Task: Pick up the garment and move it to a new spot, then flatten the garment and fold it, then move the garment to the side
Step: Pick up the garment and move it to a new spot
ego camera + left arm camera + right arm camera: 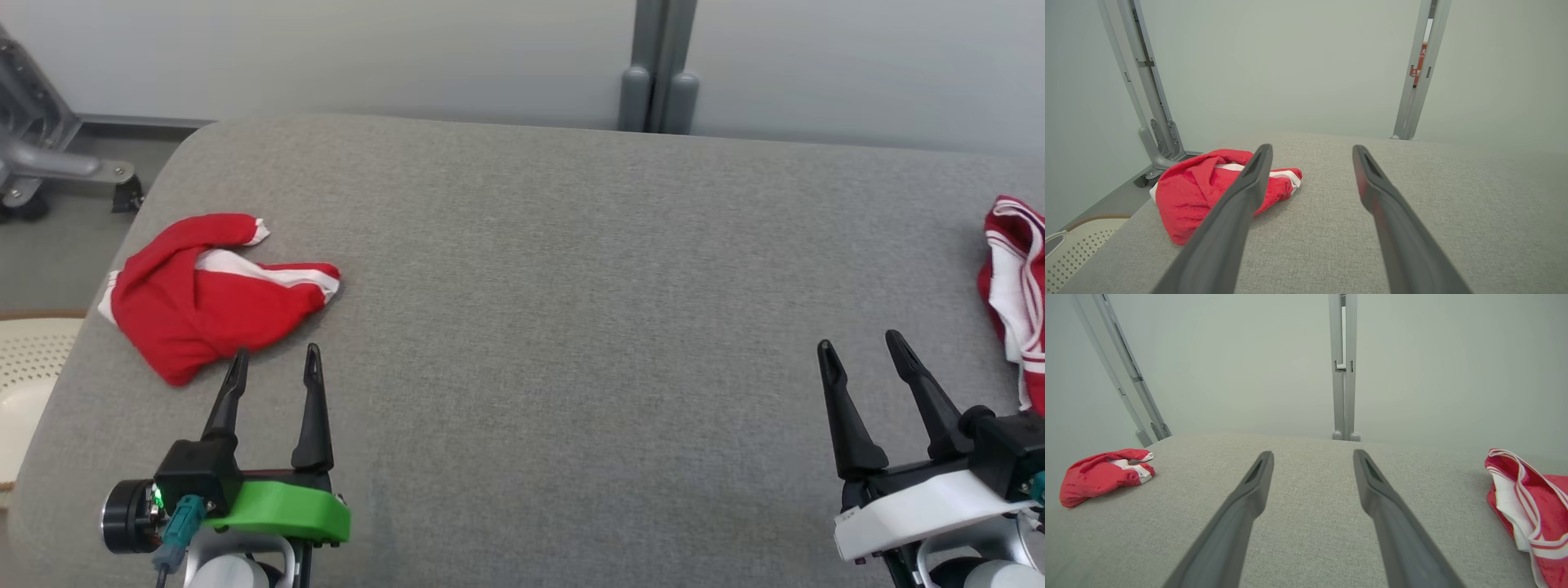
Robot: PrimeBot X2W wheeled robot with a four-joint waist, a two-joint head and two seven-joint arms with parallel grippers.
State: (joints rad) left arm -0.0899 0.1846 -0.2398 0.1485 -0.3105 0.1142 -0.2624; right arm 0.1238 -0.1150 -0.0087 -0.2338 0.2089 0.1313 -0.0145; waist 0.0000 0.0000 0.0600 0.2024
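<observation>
A crumpled red garment (pixel 208 294) with white stripes lies at the left of the grey padded table (pixel 571 286); the wrist views show it too (pixel 1196 192) (pixel 1102 475). My left gripper (pixel 276 362) stands open just in front of it, its left fingertip almost at the cloth's near edge, nothing between the fingers (pixel 1310 153). A second red and white garment (pixel 1016 286) sits bunched at the table's right edge (pixel 1531 506). My right gripper (pixel 861 341) is open and empty near the front right, left of that garment (pixel 1312 455).
A pale perforated basket (pixel 24 384) stands on the floor left of the table (pixel 1073 245). A grey metal frame foot (pixel 49 163) is at the far left, and a grey post (pixel 657 73) rises behind the table against the pale wall.
</observation>
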